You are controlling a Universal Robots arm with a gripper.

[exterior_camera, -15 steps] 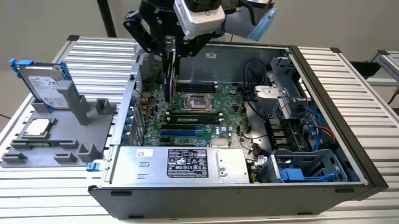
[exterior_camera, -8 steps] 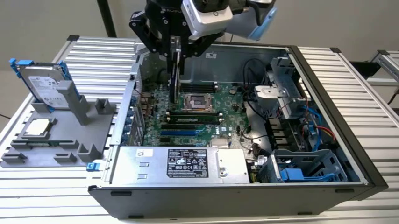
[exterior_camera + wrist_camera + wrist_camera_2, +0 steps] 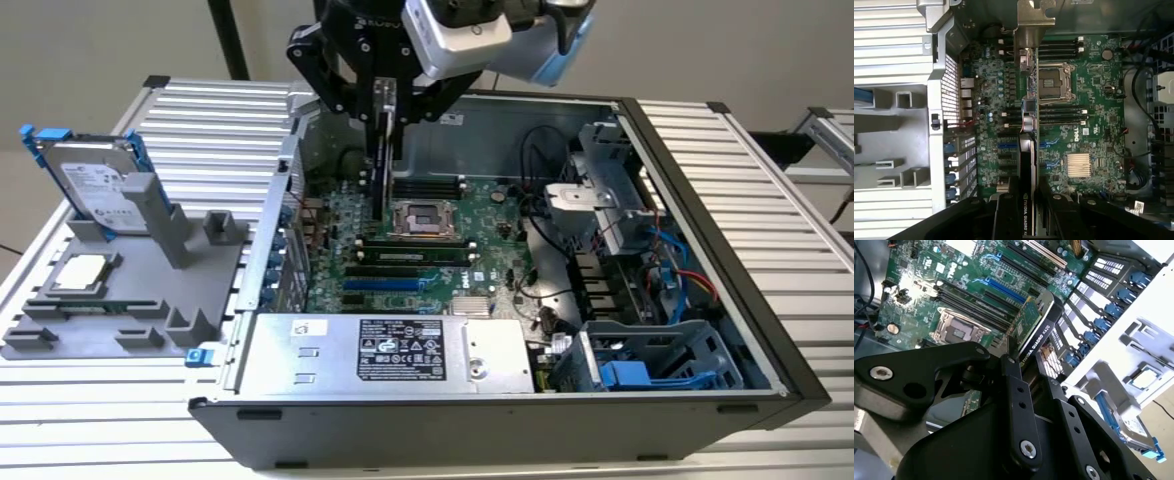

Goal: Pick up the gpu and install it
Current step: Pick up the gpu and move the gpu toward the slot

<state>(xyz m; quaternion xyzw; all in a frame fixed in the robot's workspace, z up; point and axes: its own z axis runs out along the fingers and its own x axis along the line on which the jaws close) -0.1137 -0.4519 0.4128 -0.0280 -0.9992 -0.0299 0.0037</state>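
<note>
Gripper: my gripper (image 3: pixel 387 118) is clamped on the gpu (image 3: pixel 386 160), one finger on each face. In the second wrist view the black fingers (image 3: pixel 1013 385) pinch the near end of the card.

Gpu, place: I hold it in the air inside the open computer case (image 3: pixel 534 425), over the motherboard (image 3: pixel 501 250) and clear of it, as far as I can judge. In the exterior view it hangs at 12 o'clock from the processor socket (image 3: pixel 424 217).

Long axis: the card runs from 12 to 6 o'clock in the first wrist view, near level by my reading. The exterior view shows it edge-on as a thin line from 12 to 6 o'clock. The silver bracket end (image 3: pixel 1035 22) is the far end.

Slots: the blue slots (image 3: pixel 387 285) lie at 6 o'clock from the card, beyond the socket. They run 9 to 3 o'clock, so I judge the card's length is not lying along them.

Faces: in the second wrist view I see the green circuit side (image 3: pixel 1026 317) and the black shroud edge (image 3: pixel 1046 322).

Writing: white print runs along the shroud edge in both wrist views. The power supply (image 3: pixel 387 350) at 6 o'clock carries a large printed label, and the board has white markings. I do not read any of them out.

Off-case items: at 9 o'clock, on the grey tray (image 3: pixel 34 345), are the hard drive (image 3: pixel 96 185) and the processor chip (image 3: pixel 83 270), well apart from my tool.
</note>
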